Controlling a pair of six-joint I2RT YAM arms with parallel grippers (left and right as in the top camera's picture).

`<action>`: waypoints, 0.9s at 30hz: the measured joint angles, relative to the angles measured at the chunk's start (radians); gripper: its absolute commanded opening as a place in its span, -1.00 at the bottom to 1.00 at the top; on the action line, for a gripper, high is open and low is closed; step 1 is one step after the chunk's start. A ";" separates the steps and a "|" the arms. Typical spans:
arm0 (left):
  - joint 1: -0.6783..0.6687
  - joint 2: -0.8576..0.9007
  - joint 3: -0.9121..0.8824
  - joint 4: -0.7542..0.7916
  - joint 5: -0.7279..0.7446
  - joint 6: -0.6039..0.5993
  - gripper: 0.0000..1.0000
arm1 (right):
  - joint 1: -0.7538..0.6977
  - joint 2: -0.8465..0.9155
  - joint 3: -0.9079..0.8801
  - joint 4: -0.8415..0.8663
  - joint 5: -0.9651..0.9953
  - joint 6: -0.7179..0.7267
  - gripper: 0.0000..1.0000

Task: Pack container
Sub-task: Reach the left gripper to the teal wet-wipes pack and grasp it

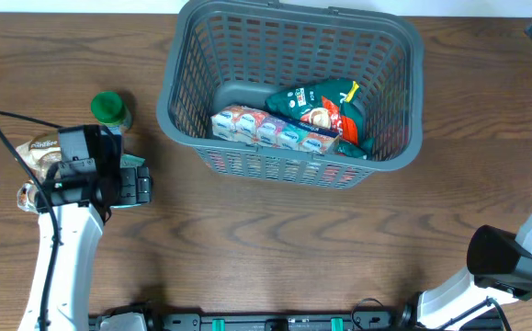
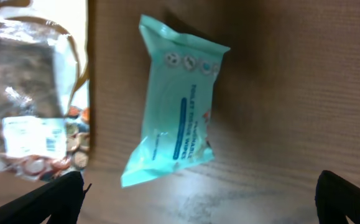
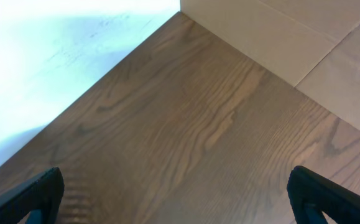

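The dark grey slotted basket (image 1: 175,101) stands at the table's back centre. It holds a row of colourful small packets (image 1: 270,131) and a green snack bag (image 1: 321,106). My left gripper (image 2: 198,199) is open and empty, above a teal wipes packet (image 2: 176,106) that lies flat on the table. In the overhead view the left gripper (image 1: 130,187) is left of the basket, with the teal packet's edge (image 1: 133,161) showing beside it. My right gripper (image 3: 176,196) is open and empty over bare wood near the table's far right corner.
A clear bag of brown snacks (image 2: 27,106) lies left of the wipes, also in the overhead view (image 1: 36,150). A green-capped jar (image 1: 109,108) stands behind the left arm. The right arm (image 1: 504,262) rises along the right edge. A pale wall (image 3: 304,37) borders the table.
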 measured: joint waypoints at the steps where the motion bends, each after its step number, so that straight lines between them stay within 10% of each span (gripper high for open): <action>1: 0.000 0.005 -0.008 0.016 0.003 0.000 0.97 | 0.000 0.000 0.000 0.000 0.000 0.000 0.98; 16: 0.000 0.299 -0.026 0.180 0.019 0.048 0.96 | 0.000 0.000 0.000 0.000 0.000 0.000 0.99; 17: 0.000 0.310 -0.026 0.192 0.019 0.053 0.84 | 0.000 0.000 0.000 0.000 0.000 0.000 0.98; 18: 0.000 0.318 -0.026 0.202 0.020 0.060 0.17 | 0.000 0.000 0.000 0.000 0.000 0.000 0.99; 21: 0.000 0.330 -0.026 0.232 0.019 0.076 -0.78 | 0.000 0.000 0.000 0.000 0.000 0.000 0.99; 27: 0.001 0.331 -0.026 0.255 0.022 0.091 -0.89 | 0.000 0.000 0.000 0.000 0.000 0.000 0.99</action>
